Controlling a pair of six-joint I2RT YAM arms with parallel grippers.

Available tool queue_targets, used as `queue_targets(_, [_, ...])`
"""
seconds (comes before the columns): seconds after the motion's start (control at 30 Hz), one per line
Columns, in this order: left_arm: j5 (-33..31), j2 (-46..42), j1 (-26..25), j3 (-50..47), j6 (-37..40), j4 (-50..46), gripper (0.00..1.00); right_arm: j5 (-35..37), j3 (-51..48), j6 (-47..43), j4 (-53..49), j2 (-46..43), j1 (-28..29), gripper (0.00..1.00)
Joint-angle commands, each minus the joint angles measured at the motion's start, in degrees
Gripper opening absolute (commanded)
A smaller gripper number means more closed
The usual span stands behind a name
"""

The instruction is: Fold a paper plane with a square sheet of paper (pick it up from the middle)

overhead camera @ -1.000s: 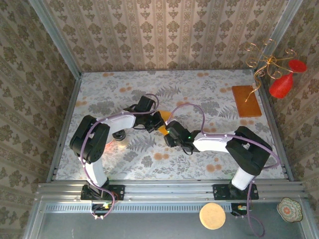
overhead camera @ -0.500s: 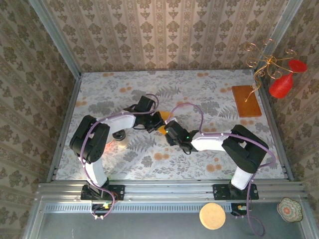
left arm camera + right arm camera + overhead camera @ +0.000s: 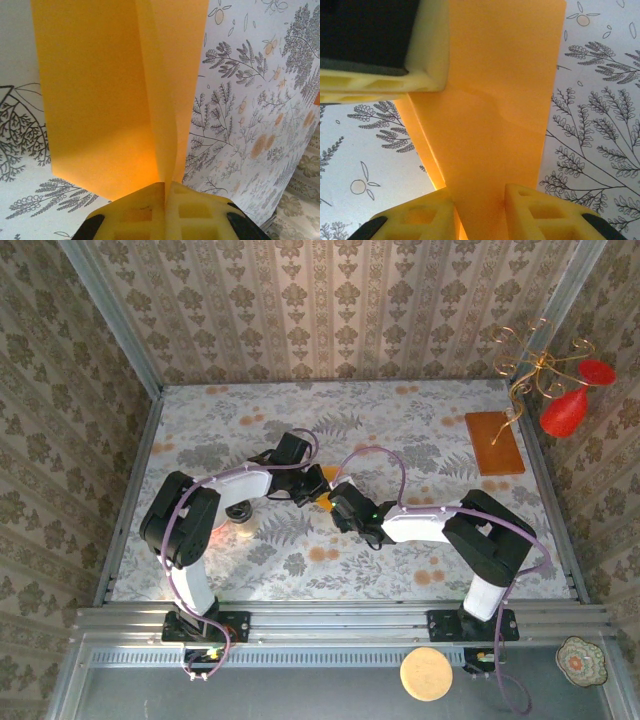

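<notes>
The square sheet of paper [image 3: 100, 100] is bright orange-yellow and folded along a centre crease, with two flaps spreading away from the fold. My left gripper [image 3: 165, 187] is shut on that crease. In the top view the two grippers meet at mid-table, and a small bit of the paper [image 3: 323, 502] shows between the left gripper [image 3: 313, 486] and the right gripper [image 3: 338, 504]. In the right wrist view the paper [image 3: 495, 115] runs down between the yellow fingers of my right gripper [image 3: 480, 200], which stand apart on either side of it. The left gripper's finger [image 3: 380, 45] shows at the top left there.
A darker brown-orange board [image 3: 494, 443] lies at the back right, beside a red ornament on a wire stand [image 3: 563, 410]. A small round object [image 3: 240, 514] sits under the left arm. A cork disc [image 3: 426, 673] and a patterned dish [image 3: 580, 660] lie off the table's front.
My right gripper has slid a little left toward the paper and its jaws have narrowed. The left gripper has held still, shut on the crease.
</notes>
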Motion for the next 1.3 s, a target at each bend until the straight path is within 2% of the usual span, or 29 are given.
queue_targets(0.0, [0.6, -0.1, -0.2, 1.7, -0.1, -2.0, 0.07, 3.3, 0.6, -1.1, -1.1, 0.9, 0.3, 0.32])
queue_targets(0.57, [0.9, 0.2, 0.0, 3.0, 0.9, -3.3, 0.07, 3.8, 0.1, -3.1, -1.4, 1.2, 0.3, 0.3])
queue_targets(0.83, [1.1, 0.0, 0.0, 3.3, 1.0, -3.4, 0.08, 2.9, 0.0, -3.1, -1.2, 1.6, 0.3, 0.2])
queue_targets(1.0, [0.9, -0.8, 1.2, 3.0, 1.5, -3.9, 0.14, 1.3, -0.1, -3.2, -1.2, 1.8, 0.2, 0.12])
queue_targets(1.27, [-1.4, -4.4, 6.3, 2.6, 4.8, -6.7, 0.32, -5.0, -0.7, -2.4, -1.0, 1.7, -0.7, 0.05])
